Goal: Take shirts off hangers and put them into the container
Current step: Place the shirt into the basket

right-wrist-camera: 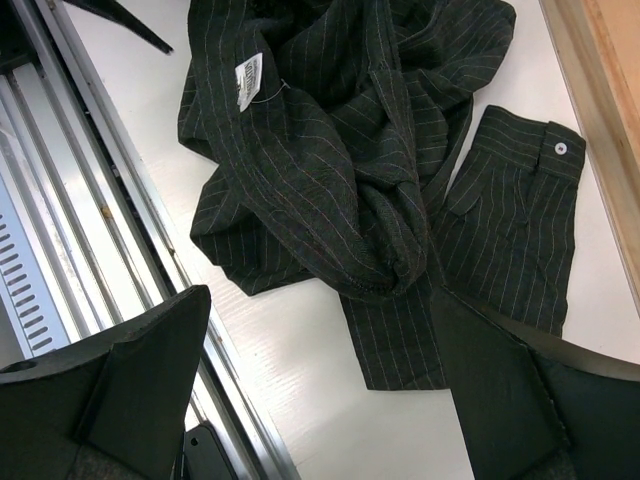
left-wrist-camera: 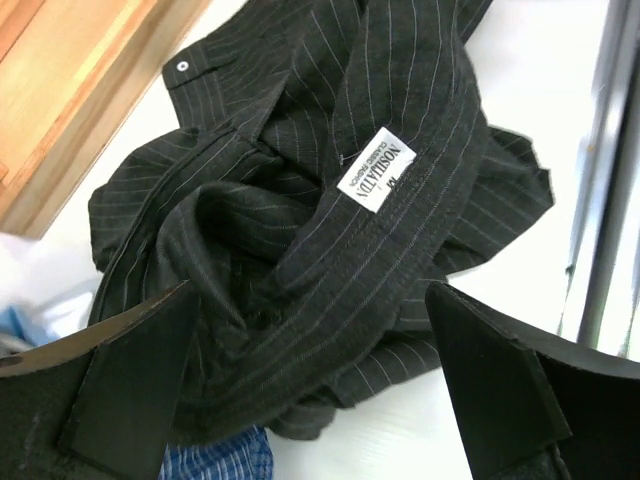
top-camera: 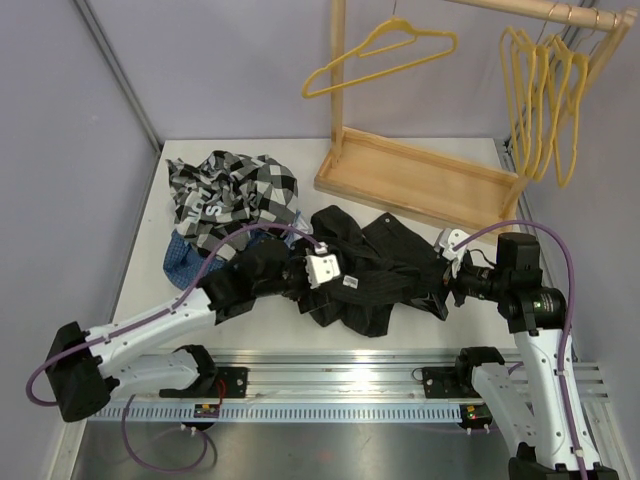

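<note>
Cropped by the top edge of the overhead view: the wooden rail and the hook of the lone yellow hanger. Buried under the black-and-white check shirt and the dark blue check shirt: the container, with no wall or rim told apart from the white table. Cut by the left wrist view's corner, the wooden rack base. Too crumpled to trace the front: the black pinstriped shirt. Small print on its collar label unreadable.
</note>
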You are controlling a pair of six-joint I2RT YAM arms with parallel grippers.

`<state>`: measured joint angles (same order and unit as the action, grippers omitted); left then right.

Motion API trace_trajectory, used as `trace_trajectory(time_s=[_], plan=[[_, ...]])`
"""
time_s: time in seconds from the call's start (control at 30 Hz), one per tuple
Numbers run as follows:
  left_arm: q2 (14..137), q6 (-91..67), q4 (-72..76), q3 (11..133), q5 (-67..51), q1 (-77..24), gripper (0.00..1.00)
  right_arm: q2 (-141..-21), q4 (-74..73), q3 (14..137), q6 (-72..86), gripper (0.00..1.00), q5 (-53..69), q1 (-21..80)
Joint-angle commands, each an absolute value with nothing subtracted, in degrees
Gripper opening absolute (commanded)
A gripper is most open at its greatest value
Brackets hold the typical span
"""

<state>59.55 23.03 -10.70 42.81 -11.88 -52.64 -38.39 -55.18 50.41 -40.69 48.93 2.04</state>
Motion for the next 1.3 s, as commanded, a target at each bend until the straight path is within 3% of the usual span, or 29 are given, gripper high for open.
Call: trace_trajectory(time_s=[0.0,0.33,0.63,0.8,0.83,0.93,1.03,1.1,1.27], plan=[[64.94,30.83,-6.24,45.79,-9.06,-54.93,0.99,-38.58,-53.52,50.10,-40.43,0.99,48.52,1.50],[79.97,40.43,2.19,49.04,3.51,-57.74,0.99,-39.11,-53.96,49.92,-41.31,0.99,49.31,1.41],[91.66,40.08,3.16,51.94,-1.21,-57.74,0.97,-38.85,-54.23,49.92,-41.75,0.99,49.66,1.32],[95.18,35.79,7.89,50.19,-5.09,-57.48,0.76,-38.67,-54.40,50.01,-42.01,1.00,49.83,1.41],[95.36,35.08,8.95,49.58,-6.92,-57.48,0.64,-38.58,-54.49,50.10,-42.01,0.99,49.75,1.41],[95.10,32.61,13.70,46.15,-10.01,-57.48,0.41,-37.97,-54.40,50.01,-42.10,0.99,49.92,1.41],[94.57,31.12,17.39,43.25,-11.60,-57.48,0.24,-37.88,-54.49,50.10,-42.27,0.99,49.83,1.41],[92.56,30.15,19.76,41.23,-12.04,-57.48,0.03,-37.79,-54.41,50.10,-42.36,1.00,49.83,1.41],[82.64,24.54,17.33,41.66,-9.24,-57.48,0.00,-36.92,-54.40,50.19,-42.19,0.99,49.57,1.41]])
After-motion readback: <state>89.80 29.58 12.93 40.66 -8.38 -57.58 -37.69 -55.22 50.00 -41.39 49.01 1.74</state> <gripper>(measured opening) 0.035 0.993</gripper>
